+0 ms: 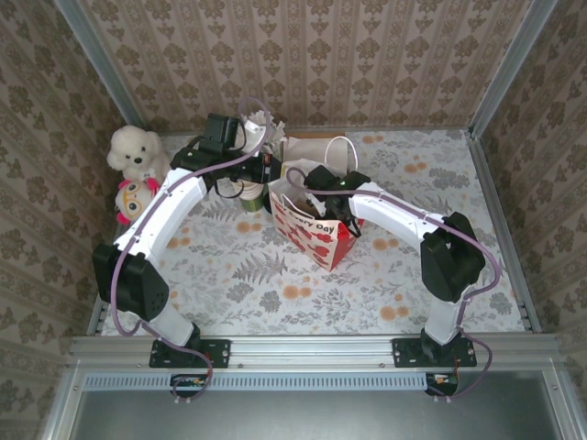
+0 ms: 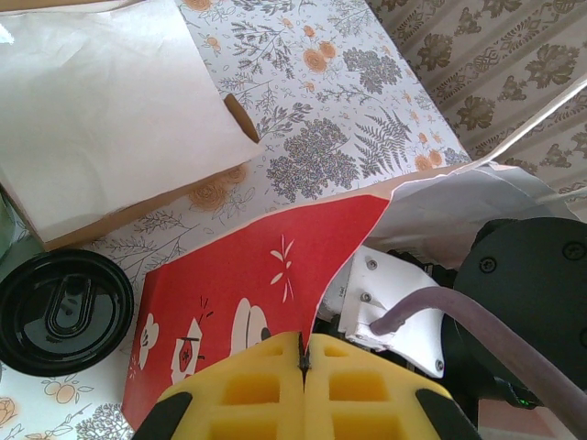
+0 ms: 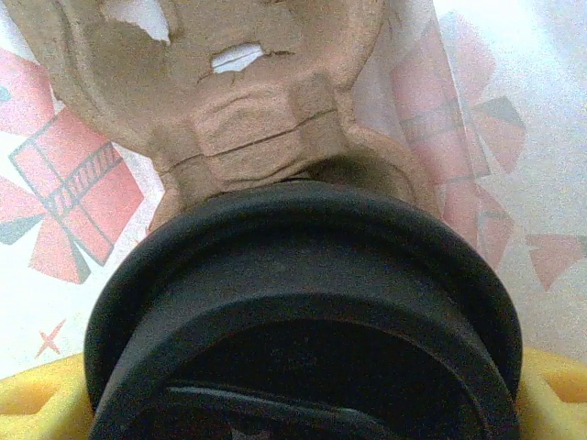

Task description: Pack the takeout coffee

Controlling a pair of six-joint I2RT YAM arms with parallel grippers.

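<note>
The takeout coffee [image 3: 303, 302] faces the right wrist camera with its round black lid, which hides the cup's green body. My right gripper [image 3: 293, 394] holds it, a yellow finger showing at each lower corner. The cup hangs inside the red gift bag [image 1: 316, 234], just over a brown cardboard cup carrier [image 3: 248, 119]. In the top view my right gripper [image 1: 323, 188] reaches down into the bag's mouth. My left gripper [image 2: 303, 353] is shut on the top edge of the red bag [image 2: 248, 275] and holds it at the bag's back left [image 1: 272, 181].
Another black lid [image 2: 60, 312] lies on the floral tablecloth left of the bag. A white sheet on a brown bag [image 2: 101, 110] lies beyond it. Two plush toys [image 1: 133, 170] sit at the back left. A white handle stands up at the back of the red bag.
</note>
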